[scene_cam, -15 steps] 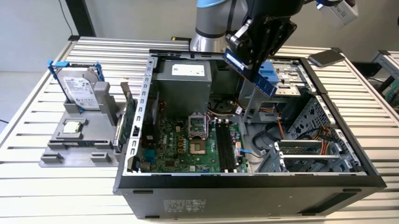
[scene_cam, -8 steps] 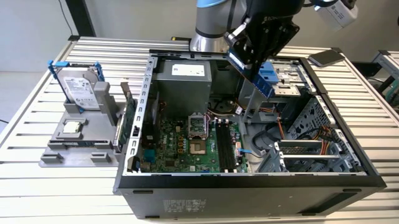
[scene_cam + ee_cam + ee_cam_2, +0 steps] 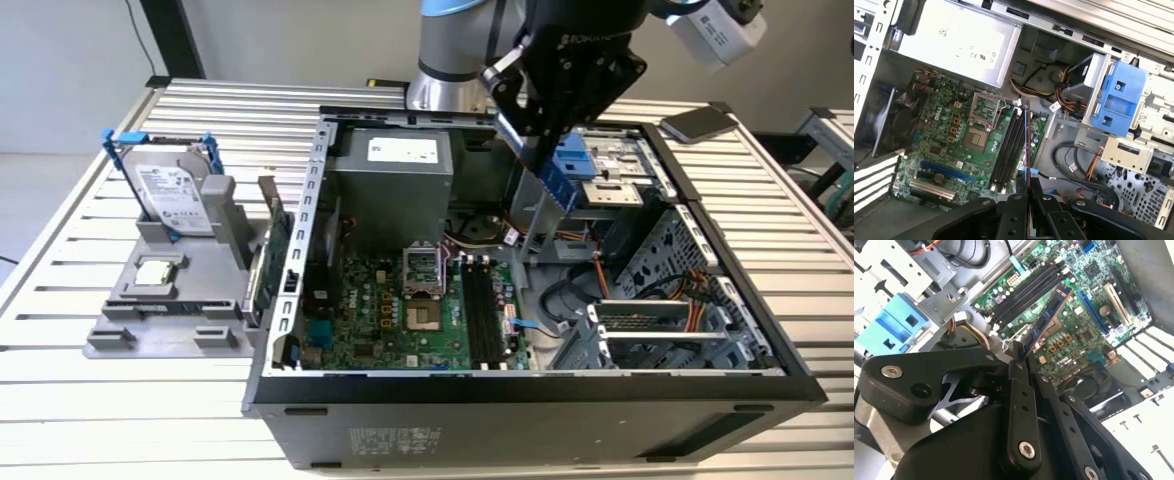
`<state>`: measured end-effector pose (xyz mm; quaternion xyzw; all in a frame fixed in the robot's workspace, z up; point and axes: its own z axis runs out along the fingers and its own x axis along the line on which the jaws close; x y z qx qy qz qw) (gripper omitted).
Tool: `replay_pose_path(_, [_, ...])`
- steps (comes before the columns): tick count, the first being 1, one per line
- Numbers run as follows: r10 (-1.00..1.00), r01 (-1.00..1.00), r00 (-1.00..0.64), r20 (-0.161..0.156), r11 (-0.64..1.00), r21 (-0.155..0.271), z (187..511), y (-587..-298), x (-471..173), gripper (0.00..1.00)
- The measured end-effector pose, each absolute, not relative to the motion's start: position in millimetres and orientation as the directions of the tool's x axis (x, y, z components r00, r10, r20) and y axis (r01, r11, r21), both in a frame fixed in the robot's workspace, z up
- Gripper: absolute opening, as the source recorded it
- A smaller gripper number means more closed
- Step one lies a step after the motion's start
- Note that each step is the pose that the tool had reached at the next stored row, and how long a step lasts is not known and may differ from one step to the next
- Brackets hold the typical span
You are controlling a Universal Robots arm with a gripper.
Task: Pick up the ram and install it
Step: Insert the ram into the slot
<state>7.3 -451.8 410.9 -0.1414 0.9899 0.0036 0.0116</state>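
My gripper [image 3: 541,140] hangs over the open computer case [image 3: 534,385] and is shut on the ram [image 3: 554,180], a thin dark stick held near its middle. In the second wrist view the ram [image 3: 1046,320] juts out from the closed fingertips [image 3: 1015,351] towards the green motherboard [image 3: 1079,335]. In the first wrist view it appears edge-on as a thin line [image 3: 1027,145] above the long black memory slots [image 3: 1009,150], close beside them and still clear of the board. The slots [image 3: 483,310] lie well below the gripper in the exterior view.
Inside the case are a grey power supply [image 3: 394,175], a blue drive bracket [image 3: 1116,100], loose cables [image 3: 1069,165] and a processor socket [image 3: 976,137]. On the exterior view's left, a grey stand [image 3: 167,320] holds a hard drive [image 3: 174,195] and a green card [image 3: 274,262].
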Motion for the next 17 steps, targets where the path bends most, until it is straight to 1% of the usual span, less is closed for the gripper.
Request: replay_pose_path(17, [-0.08,-0.08,-0.997,-0.024,0.997,0.004,410.9,-451.8,7.3,0.0])
